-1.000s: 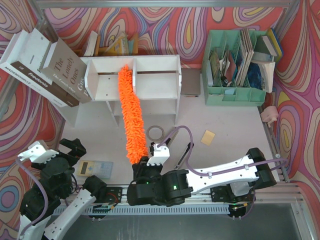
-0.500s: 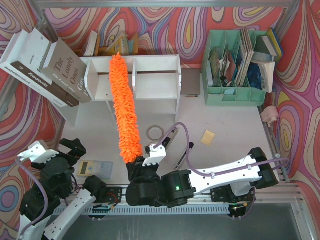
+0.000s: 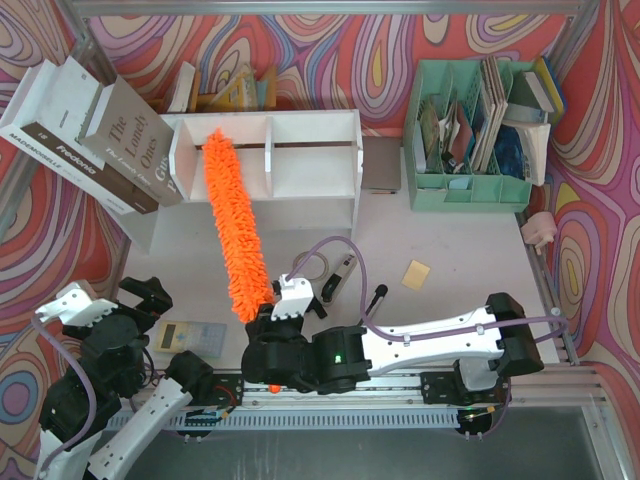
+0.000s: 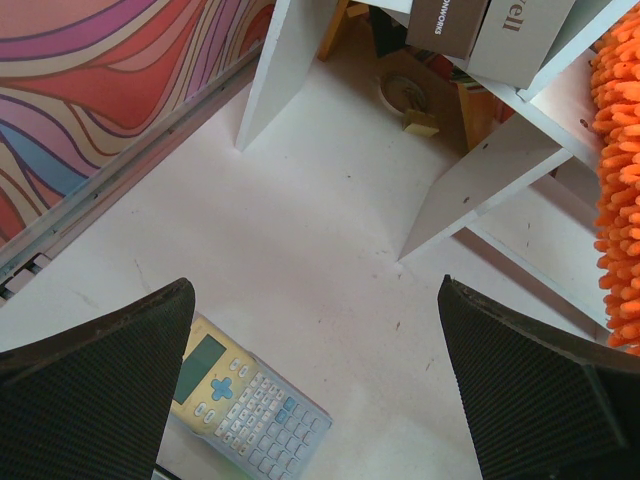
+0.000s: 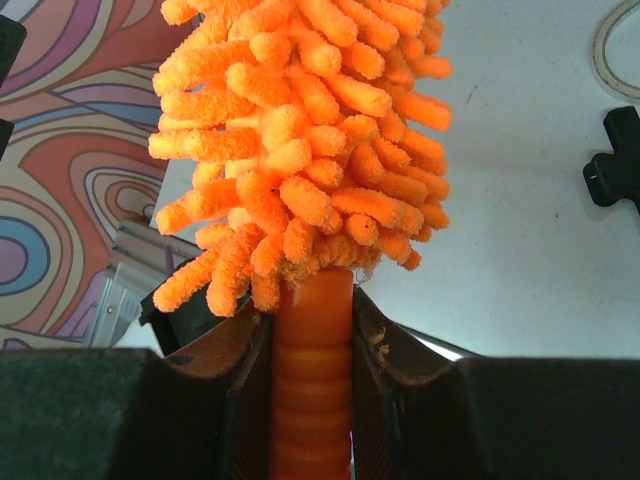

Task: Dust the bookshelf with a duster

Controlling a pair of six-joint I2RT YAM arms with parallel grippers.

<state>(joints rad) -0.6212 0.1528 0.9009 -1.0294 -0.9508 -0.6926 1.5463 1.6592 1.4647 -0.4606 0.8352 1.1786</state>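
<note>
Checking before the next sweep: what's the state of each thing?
bookshelf, upright
duster, gripped by its handle, head reaching over the bookshelf's left bay
right pincer, shut on the duster
left pincer, open, empty
calculator, lying face up

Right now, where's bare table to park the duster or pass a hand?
Biggest bare patch: table right of the yellow note, below the green organizer. Smaller one between the bookshelf left panel and the calculator. Centre is crowded: duster, right end effector, black tools.
</note>
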